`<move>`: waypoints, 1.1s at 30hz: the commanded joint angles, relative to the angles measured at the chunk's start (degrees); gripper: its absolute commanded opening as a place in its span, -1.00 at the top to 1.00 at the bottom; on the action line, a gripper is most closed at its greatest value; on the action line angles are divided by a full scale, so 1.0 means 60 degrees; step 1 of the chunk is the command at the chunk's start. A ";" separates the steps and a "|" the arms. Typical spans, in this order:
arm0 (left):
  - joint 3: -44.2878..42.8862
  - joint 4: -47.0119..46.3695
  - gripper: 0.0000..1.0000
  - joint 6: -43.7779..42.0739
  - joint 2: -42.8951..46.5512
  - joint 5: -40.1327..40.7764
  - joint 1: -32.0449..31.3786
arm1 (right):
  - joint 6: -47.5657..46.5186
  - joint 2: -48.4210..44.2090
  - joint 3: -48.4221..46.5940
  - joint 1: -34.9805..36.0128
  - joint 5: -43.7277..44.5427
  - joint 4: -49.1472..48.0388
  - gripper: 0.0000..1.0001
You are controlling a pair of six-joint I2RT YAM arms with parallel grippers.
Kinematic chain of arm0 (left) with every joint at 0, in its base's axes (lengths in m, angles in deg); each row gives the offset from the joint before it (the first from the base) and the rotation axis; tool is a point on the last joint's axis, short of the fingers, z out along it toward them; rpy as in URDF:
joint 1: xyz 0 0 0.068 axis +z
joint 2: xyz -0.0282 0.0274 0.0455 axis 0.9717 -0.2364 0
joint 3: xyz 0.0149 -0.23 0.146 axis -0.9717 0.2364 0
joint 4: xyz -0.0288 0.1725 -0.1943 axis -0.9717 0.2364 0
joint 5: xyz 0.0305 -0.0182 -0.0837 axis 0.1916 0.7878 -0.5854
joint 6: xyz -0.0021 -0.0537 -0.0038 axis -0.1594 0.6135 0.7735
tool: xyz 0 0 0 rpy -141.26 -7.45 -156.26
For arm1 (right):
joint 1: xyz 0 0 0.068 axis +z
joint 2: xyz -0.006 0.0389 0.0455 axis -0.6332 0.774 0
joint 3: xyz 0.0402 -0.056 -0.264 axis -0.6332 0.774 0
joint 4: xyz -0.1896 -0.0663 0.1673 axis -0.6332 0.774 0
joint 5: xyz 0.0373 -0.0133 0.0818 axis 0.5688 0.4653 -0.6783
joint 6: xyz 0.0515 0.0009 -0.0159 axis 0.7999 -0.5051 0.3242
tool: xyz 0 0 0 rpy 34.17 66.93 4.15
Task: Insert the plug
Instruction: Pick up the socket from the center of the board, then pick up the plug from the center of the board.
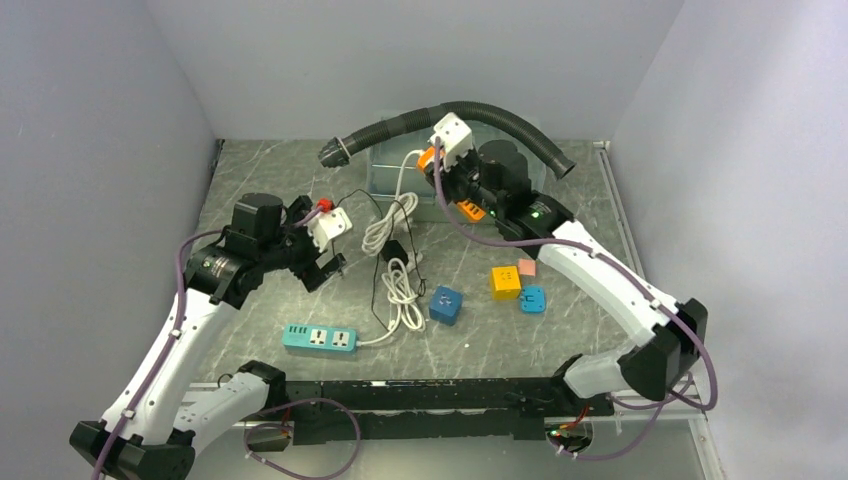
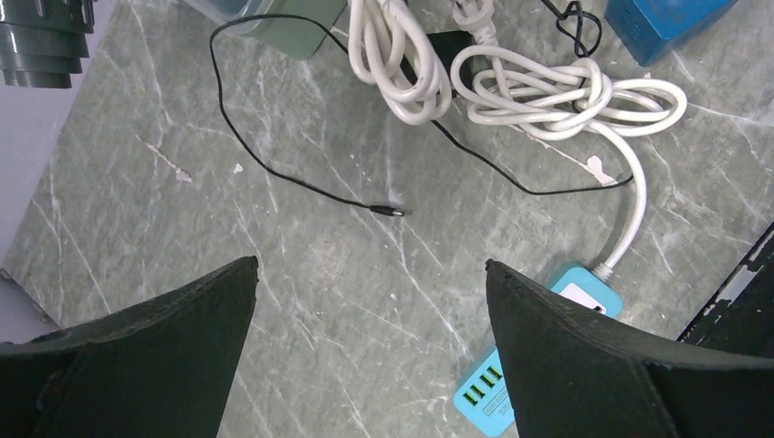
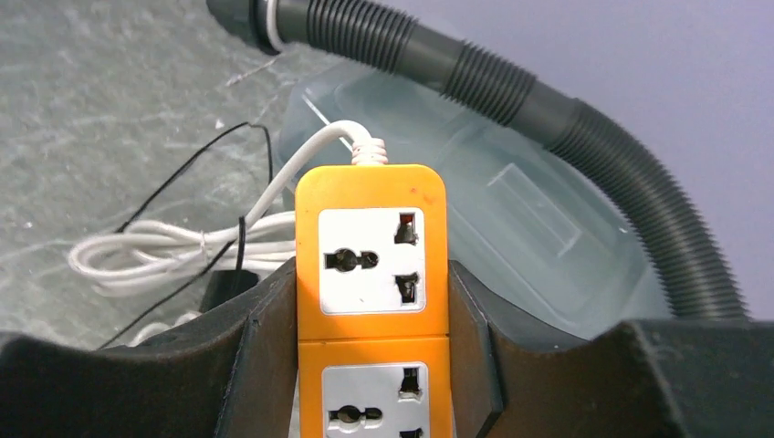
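Observation:
My right gripper (image 1: pixel 452 188) is shut on an orange power strip (image 3: pixel 372 192) with white universal sockets, clamping its long sides and holding it up near the back of the table; the strip also shows in the top view (image 1: pixel 470 210). Its white cord (image 3: pixel 310 151) trails down left. A black adapter (image 2: pixel 447 47) with a thin black wire ending in a barrel plug (image 2: pixel 388 211) lies among white coiled cables (image 2: pixel 566 91). My left gripper (image 2: pixel 370 265) is open and empty above bare table, behind a turquoise power strip (image 2: pixel 497 388), also seen in the top view (image 1: pixel 320 338).
A clear plastic container (image 1: pixel 395 175) and a black corrugated hose (image 1: pixel 510 120) sit at the back. A blue cube (image 1: pixel 445 305), a yellow cube (image 1: pixel 505 282), a pink block (image 1: pixel 527 267) and a small blue block (image 1: pixel 532 299) lie on the right half.

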State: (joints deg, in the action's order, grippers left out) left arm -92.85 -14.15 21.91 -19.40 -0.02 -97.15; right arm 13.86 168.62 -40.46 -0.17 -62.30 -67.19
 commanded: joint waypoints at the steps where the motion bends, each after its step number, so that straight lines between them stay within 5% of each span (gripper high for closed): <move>1: -0.0018 -0.0338 -0.99 0.0188 0.0128 0.0058 0.0042 | 0.1143 -0.0732 -0.1165 0.0039 0.1218 0.0471 1.00; 8: 0.0131 -0.0393 -0.99 0.0212 0.0208 0.0076 0.0042 | 0.3064 -0.1003 -0.2017 0.0060 0.4209 0.2262 1.00; 20: 0.0131 -0.0176 -0.99 0.0178 0.0472 0.0087 0.0042 | 0.2965 -0.0860 -0.4298 0.0009 0.6916 0.4540 1.00; 24: 0.0096 -0.0165 -0.99 0.0241 0.0459 -0.0039 0.0042 | 0.3112 -0.0846 -0.4025 0.0028 0.5769 0.5530 1.00; 29: -0.0015 -0.0165 -0.99 0.0594 0.0377 -0.0866 0.0042 | 0.3888 -0.1677 -0.2326 0.0057 0.3346 0.4459 1.00; 33: -0.0344 -0.0228 -0.99 0.1037 -0.0098 -0.2108 0.0028 | 0.4889 -0.0770 -0.3350 0.0077 0.2611 0.5351 1.00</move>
State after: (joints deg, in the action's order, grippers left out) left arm -92.02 -14.23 24.22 -17.70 -4.11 -97.12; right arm 36.52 161.62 -54.37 0.20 -40.14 -32.74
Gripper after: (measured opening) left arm 0.996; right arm 0.535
